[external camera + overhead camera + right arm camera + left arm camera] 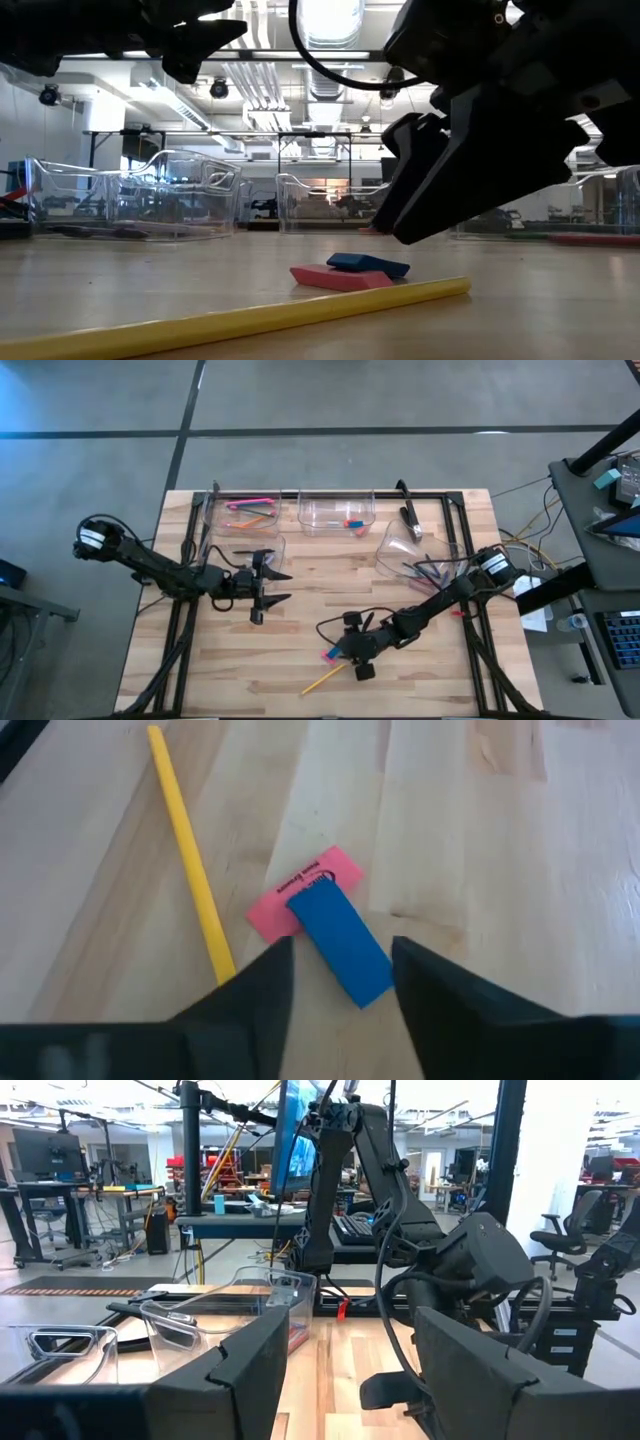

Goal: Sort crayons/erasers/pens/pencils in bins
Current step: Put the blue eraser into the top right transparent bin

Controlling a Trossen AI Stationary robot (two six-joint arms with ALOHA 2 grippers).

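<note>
Now the erasers are the step in hand. A blue eraser lies partly over a pink eraser on the desk, a yellow pencil just beside them. The right hand hangs over the blue one, fingers parted, holding nothing. Next it likely must drop and close on the blue block alone. The left hand waits open near the bins.

Workshop room, grey concrete floor.
Ceiling lights at 12 o'clock; desk at 3 o'clock; possibly office chairs.
</note>
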